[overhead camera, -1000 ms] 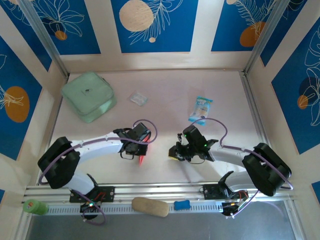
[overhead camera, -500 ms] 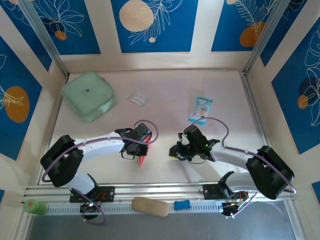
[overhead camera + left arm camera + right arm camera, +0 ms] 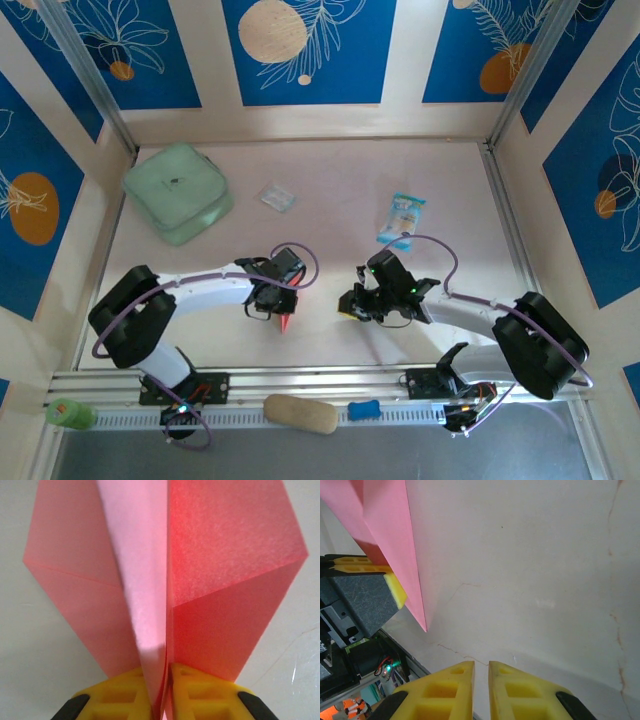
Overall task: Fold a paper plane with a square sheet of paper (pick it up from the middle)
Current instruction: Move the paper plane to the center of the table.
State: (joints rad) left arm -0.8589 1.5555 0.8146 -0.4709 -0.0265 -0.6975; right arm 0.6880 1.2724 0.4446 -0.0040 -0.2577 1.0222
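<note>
The square sheet of paper now has the form of a salmon-pink paper plane [image 3: 286, 320], a narrow dart whose tip points toward the near edge. My left gripper [image 3: 279, 299] is shut on it. In the left wrist view the yellow pads pinch the plane's [image 3: 220, 555] centre fold at my left gripper [image 3: 167, 692], and the wings spread to both sides. My right gripper [image 3: 351, 304] hovers to the right of the plane, apart from it. In the right wrist view its fingers [image 3: 481, 677] stand almost together with nothing between them, and the plane [image 3: 385, 525] hangs at upper left.
A mint-green pouch [image 3: 178, 192] lies at the back left, a small clear wrapper [image 3: 277, 196] at mid back and a blue-and-white snack packet [image 3: 402, 218] at back right. A tan oblong thing [image 3: 300, 413] and a blue piece [image 3: 364, 409] rest on the front rail.
The left arm has swung slightly to the right, carrying the plane a little that way. The right gripper has hardly moved.
</note>
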